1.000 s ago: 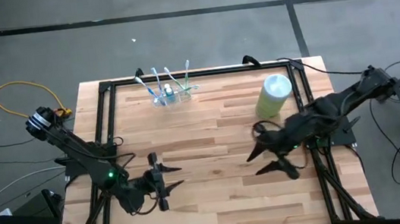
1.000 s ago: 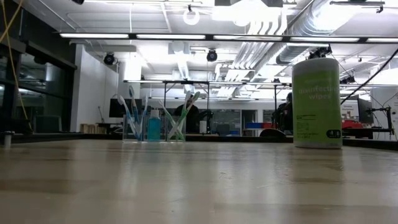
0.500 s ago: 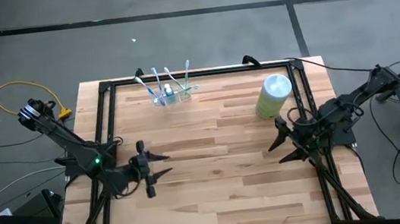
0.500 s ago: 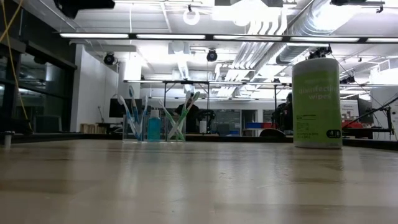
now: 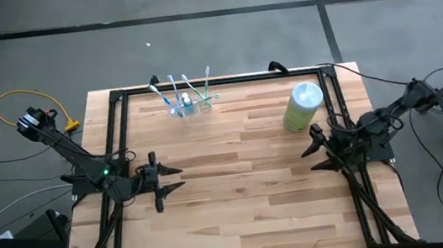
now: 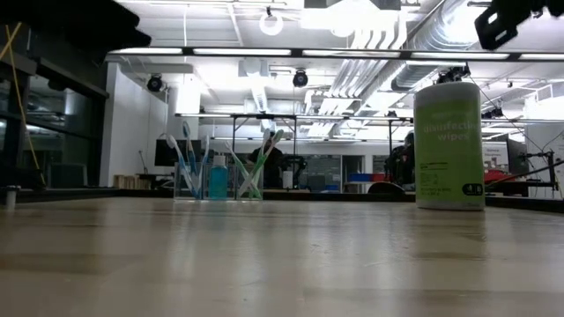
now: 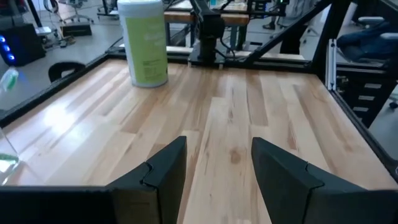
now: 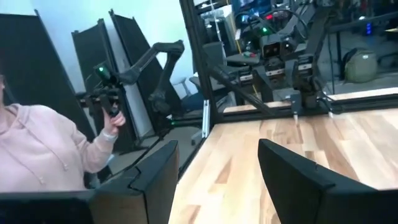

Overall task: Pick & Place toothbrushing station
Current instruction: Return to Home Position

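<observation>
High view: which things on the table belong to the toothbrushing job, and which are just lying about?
Job: small clear plastic oblong holder; blue and green toothbrushes standing in it; open left end effector, open right end effector.
Lying about: light green cylindrical canister with pale lid.

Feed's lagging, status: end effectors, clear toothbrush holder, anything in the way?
Left end effector open, empty, left side. Right end effector open, empty, by green canister. Clear holder at far edge, toothbrushes in it. Nothing in the way.

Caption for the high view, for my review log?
Left gripper and right gripper open at table sides; small clear plastic holder holds toothbrushes.
</observation>
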{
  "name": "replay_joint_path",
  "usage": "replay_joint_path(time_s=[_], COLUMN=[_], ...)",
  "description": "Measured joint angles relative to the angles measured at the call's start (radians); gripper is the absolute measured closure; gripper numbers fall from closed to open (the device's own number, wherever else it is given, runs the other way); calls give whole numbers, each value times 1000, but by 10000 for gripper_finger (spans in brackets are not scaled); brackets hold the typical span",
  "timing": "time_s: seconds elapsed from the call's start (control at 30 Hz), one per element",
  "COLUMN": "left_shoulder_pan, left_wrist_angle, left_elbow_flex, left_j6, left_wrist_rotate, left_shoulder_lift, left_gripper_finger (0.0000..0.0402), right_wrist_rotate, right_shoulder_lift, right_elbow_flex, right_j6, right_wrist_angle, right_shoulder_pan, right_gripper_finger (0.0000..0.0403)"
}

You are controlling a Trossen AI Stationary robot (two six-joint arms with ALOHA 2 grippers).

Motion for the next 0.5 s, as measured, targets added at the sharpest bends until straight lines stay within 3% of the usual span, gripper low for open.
replay_joint_path(time_s=[0.17, 0.5], left_shoulder_pan=[0, -28], left_wrist_angle=[-2, -5], left_elbow_flex=[-23, -34], left_j6=[-42, -67], left_wrist_rotate=[0, -1], left_shoulder_lift=[2, 2], left_gripper_finger=[227, 227], right_wrist_rotate=[7, 1], right_shoulder_lift=[-25, -50], right_elbow_flex=[-106, -142], right_j6=[0, 45], right_wrist_angle=[117, 157], right_shoulder_pan=[0, 2], right_gripper_finger=[192, 192])
